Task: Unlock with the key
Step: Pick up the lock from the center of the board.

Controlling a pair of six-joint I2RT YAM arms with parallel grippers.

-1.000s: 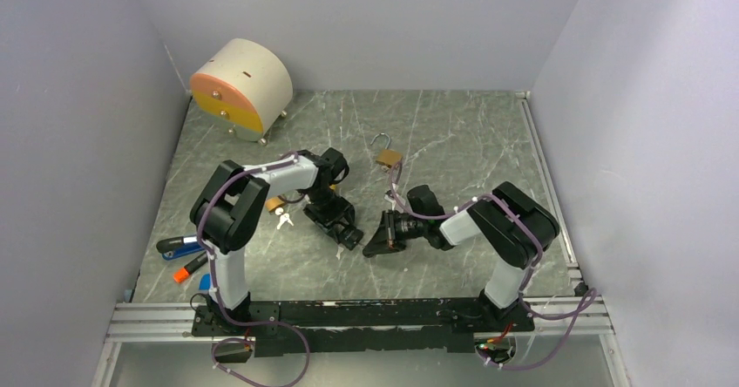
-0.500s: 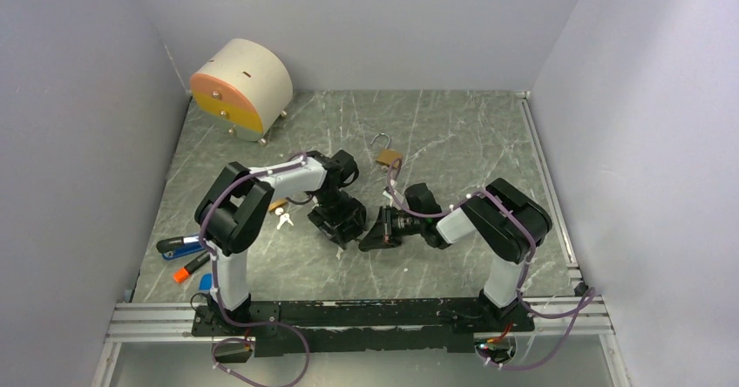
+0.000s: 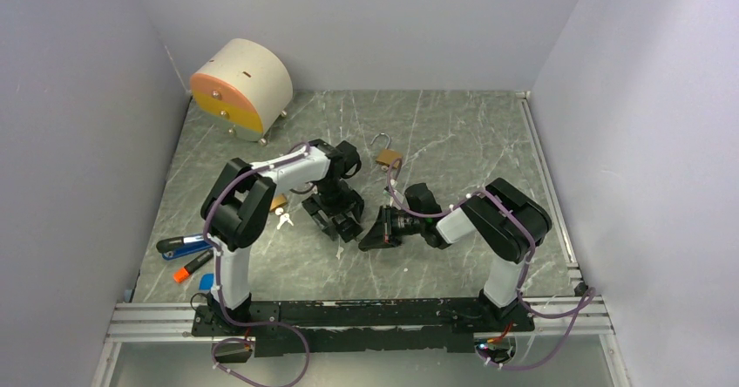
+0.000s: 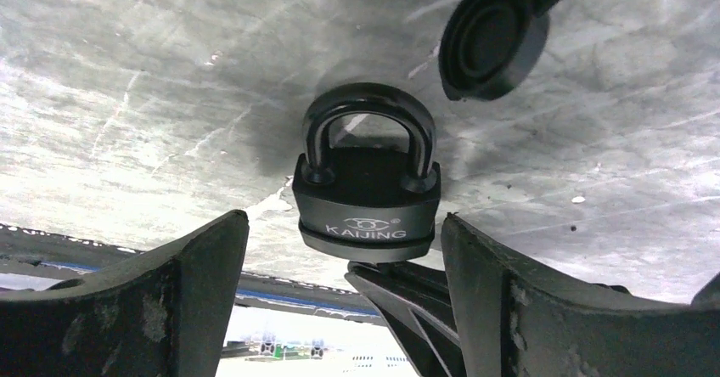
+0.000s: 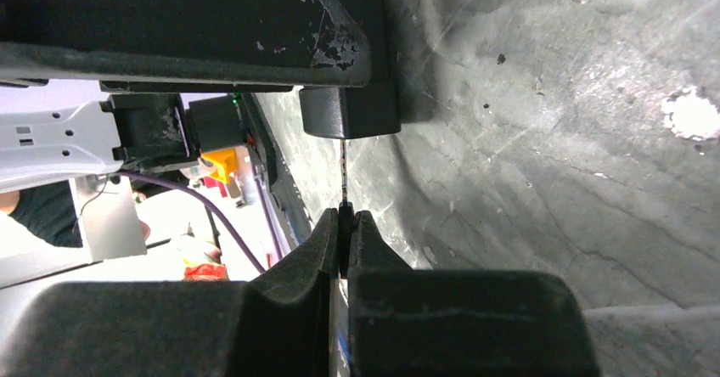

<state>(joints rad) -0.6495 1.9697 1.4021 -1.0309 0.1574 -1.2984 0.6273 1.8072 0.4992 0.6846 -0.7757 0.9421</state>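
A black padlock (image 4: 368, 203) marked KAIJING, shackle closed, sits between the fingers of my left gripper (image 4: 344, 220). That gripper is open, with its right finger close against the lock and a gap on the left. My right gripper (image 5: 344, 216) is shut on a thin key (image 5: 343, 182), whose blade runs into the bottom of the padlock body (image 5: 350, 112). In the top view the left gripper (image 3: 342, 219) and the right gripper (image 3: 370, 237) meet tip to tip at mid table. The padlock is hidden there.
A brass padlock (image 3: 388, 156) with its shackle open lies behind the grippers. Another brass lock (image 3: 277, 202) and small keys (image 3: 283, 221) lie to the left. A round drawer box (image 3: 241, 86) stands at the back left. Markers (image 3: 183, 246) lie at the near left.
My left gripper has turned slightly but barely moved, staying beside the right gripper's tip. The right gripper shifted slightly left early on, then held still.
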